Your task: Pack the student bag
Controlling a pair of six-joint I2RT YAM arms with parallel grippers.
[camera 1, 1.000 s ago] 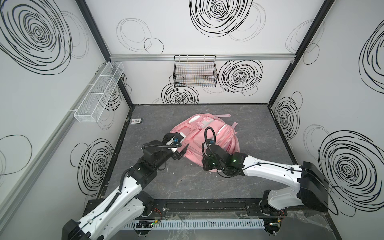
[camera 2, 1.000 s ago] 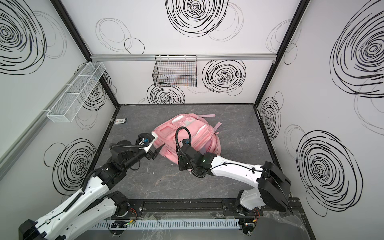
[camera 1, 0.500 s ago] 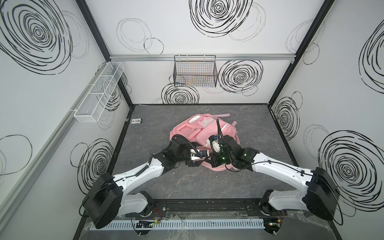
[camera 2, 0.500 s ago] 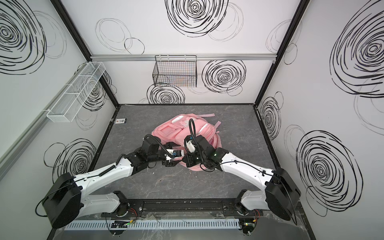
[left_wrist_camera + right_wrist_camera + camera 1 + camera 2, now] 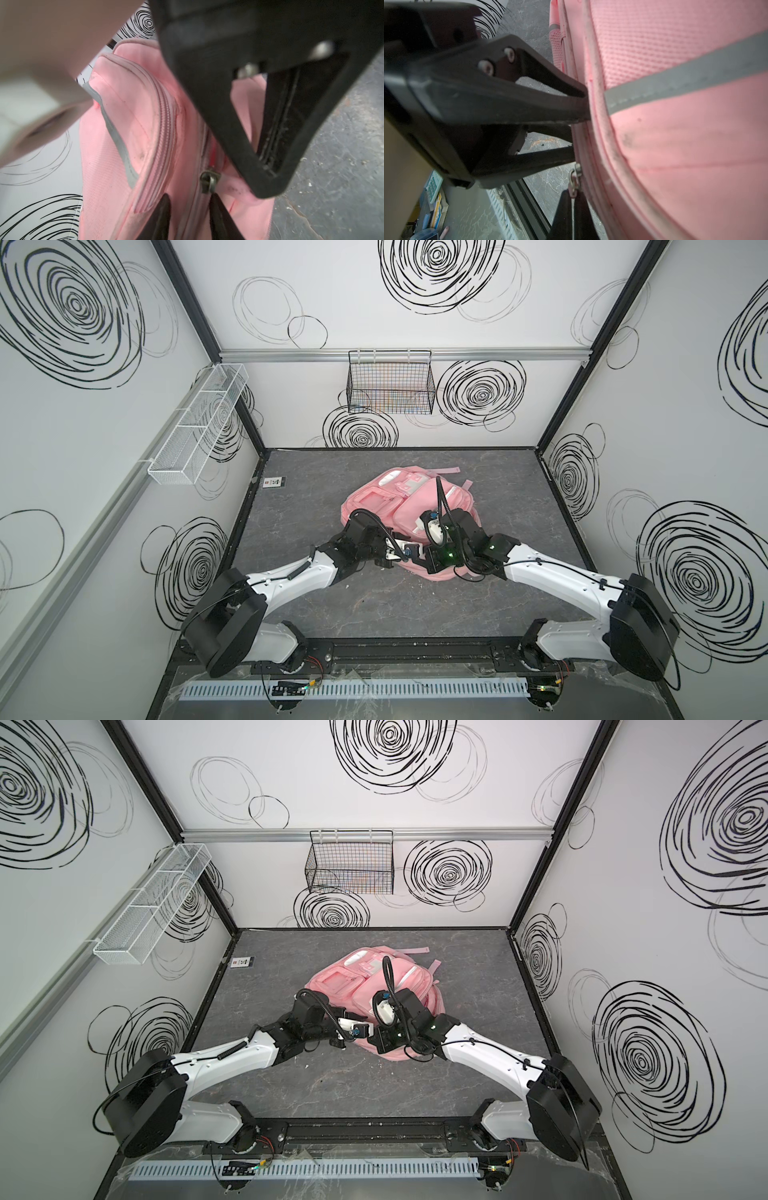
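The student bag [image 5: 399,506] lies flat on the table [image 5: 332,605], front pockets up, and both my arms meet at its near end, where the main zip curves round. My right fingers [image 5: 564,209] are pressed together on a small metal zip pull [image 5: 573,182] at the bag's edge, and its tab runs straight into their tips. My left fingers [image 5: 164,209] stand a little apart, one on each side of the pink zip band, with a metal slider [image 5: 209,180] just ahead of them. I cannot tell whether they have bitten the fabric, nor whether that slider is the one my right holds. I judge the step to be opening the main compartment so that packing can begin. To do it well, I want the left to clamp the fabric close beside the track and hold it down. The right should then draw the pull along the line of the teeth, following the curve round the bag. Tugging outward would, I expect, lift the soft bag off the table or jam the slider. A short, steady draw suits so small a tab, which could slip from my tips. Both arms reach in low from the bag's near side, forearms converging in a V. The wrists bend inward so the two sets of fingers nearly face each other across the bag's near end, the right wrist hanging over its near pockets.
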